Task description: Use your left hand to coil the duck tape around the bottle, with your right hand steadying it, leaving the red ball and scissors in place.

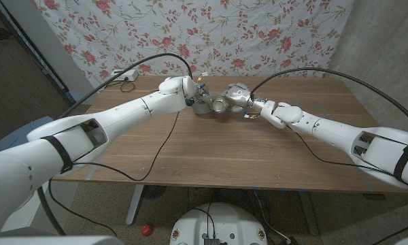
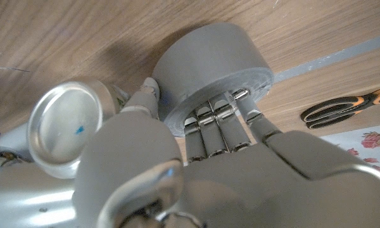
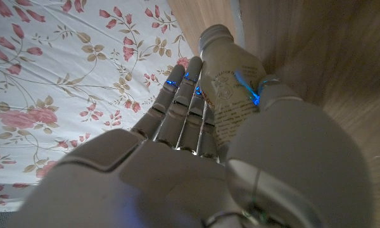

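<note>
Upper centre of frame: my left hand [image 2: 228, 164] grips the tape [image 2: 212, 63], right hand [image 3: 240, 158] is letting go of the bottle [image 3: 231, 76].

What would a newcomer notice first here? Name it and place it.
Both hands meet at the table's far middle: the left hand grips the grey tape roll, the right hand is letting go of the bottle lying towards it. Behind hangs a rose-patterned cloth.
</note>
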